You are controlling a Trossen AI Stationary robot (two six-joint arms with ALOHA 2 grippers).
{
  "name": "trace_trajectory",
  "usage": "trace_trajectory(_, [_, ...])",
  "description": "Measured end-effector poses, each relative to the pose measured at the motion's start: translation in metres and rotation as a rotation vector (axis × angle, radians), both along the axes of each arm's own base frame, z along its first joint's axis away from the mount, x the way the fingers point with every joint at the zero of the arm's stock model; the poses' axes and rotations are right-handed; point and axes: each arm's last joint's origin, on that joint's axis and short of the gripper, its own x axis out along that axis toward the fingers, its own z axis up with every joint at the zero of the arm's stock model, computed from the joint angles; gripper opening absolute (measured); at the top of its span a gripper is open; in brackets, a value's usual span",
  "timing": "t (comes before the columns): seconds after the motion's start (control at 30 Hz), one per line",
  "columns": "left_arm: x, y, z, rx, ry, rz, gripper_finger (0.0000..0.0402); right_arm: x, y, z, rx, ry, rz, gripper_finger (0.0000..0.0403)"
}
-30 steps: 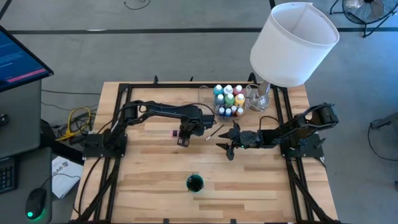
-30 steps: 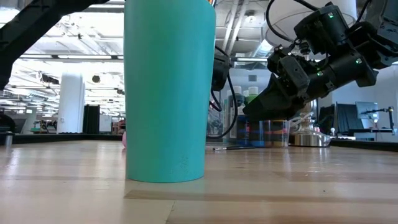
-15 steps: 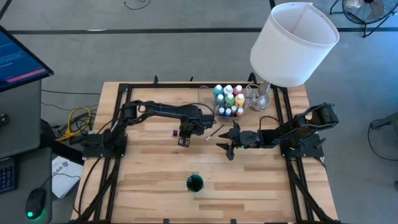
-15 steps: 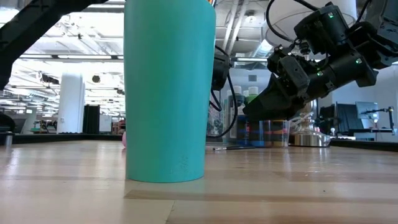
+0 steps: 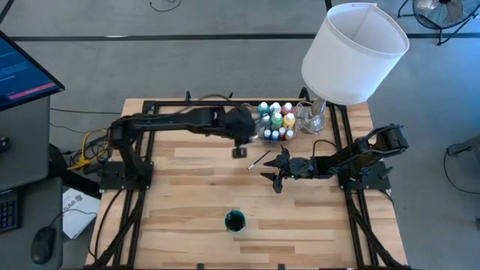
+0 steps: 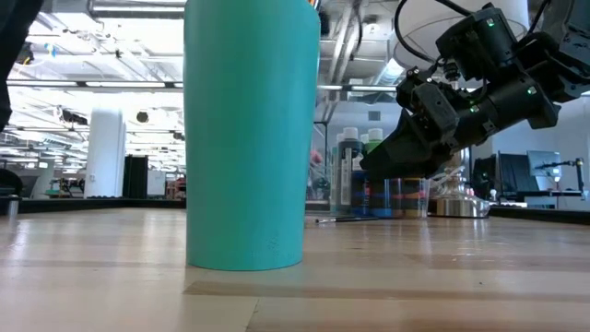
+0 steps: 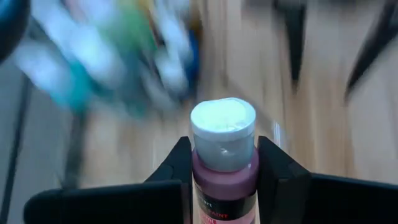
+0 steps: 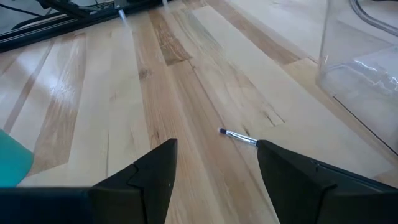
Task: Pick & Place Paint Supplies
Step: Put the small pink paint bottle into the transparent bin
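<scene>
- The pink paint bottle (image 7: 224, 168) has a dusky pink body and a white cap; the left gripper (image 5: 240, 150) grasps it by the body, above the table (image 5: 187, 202) just left of the clear tray (image 5: 247, 112).
- Only the left wrist view shows this bottle; the high view hides it under the arm.
- One brush (image 5: 259, 160) lies on the wood between both grippers.
- The right gripper (image 5: 274, 175) hovers near the brush with fingers (image 8: 155, 174) spread, released.
- One teal cup (image 5: 235, 220) stands near the front.
</scene>
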Motion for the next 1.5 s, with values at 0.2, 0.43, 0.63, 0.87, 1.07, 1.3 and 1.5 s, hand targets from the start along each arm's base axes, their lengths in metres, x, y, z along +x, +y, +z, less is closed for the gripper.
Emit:
trace_trajectory(0.2, [0.011,0.007,0.041,0.008,-0.374,-0.08,0.0049,0.0,0.002,0.0,0.01,-0.003,0.002,0.0216])
trace_trajectory(0.43, [0.028,0.02,0.013,0.009,-0.575,-0.025,0.0049,-0.001,0.006,-0.001,0.023,0.01,0.011,0.0216])
trace_trajectory(0.63, [0.023,0.024,-0.026,0.0,-0.7,0.124,0.0049,-0.02,0.01,-0.014,0.044,0.015,-0.189,0.0216])
trace_trajectory(0.87, [0.012,0.03,-0.049,0.05,-0.809,0.296,0.0049,-0.039,0.025,-0.012,-0.026,-0.116,-0.146,0.0216])
trace_trajectory(1.07, [0.01,0.026,-0.063,0.028,-0.856,0.352,0.0049,-0.05,0.043,0.004,-0.14,-0.299,0.235,0.0216])
trace_trajectory(1.3, [0.006,0.012,-0.072,0.042,-0.891,0.366,0.0049,-0.042,0.053,-0.001,-0.133,-0.437,0.64,0.0216])
trace_trajectory(1.5, [0.003,0.013,-0.078,0.04,-0.893,0.398,0.0049,-0.013,0.046,-0.03,-0.042,-0.325,0.602,0.0216])
